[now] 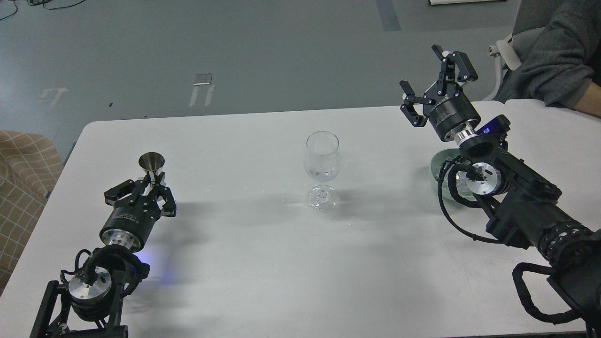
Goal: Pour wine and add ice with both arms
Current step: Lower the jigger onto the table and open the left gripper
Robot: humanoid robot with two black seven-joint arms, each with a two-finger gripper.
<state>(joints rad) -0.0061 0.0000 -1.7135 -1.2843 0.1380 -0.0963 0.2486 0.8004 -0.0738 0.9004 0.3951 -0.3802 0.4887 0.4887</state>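
Two tools: left tool (151, 188) grasps the metal jigger (151, 164) near the worktop's (244, 263) left edge; right tool (434, 89), spread and released, is raised over the glass bowl (441, 169) near the right edge.

White counter (244, 263) with rounded far corners, filling the lower frame. At centre, upright, a clear stemmed wine glass (321, 162). At left of centre, a small steel jigger (151, 165), cup mouth up. At right, a clear glass bowl (443, 171), mostly hidden behind a black arm. Contents not discernible.
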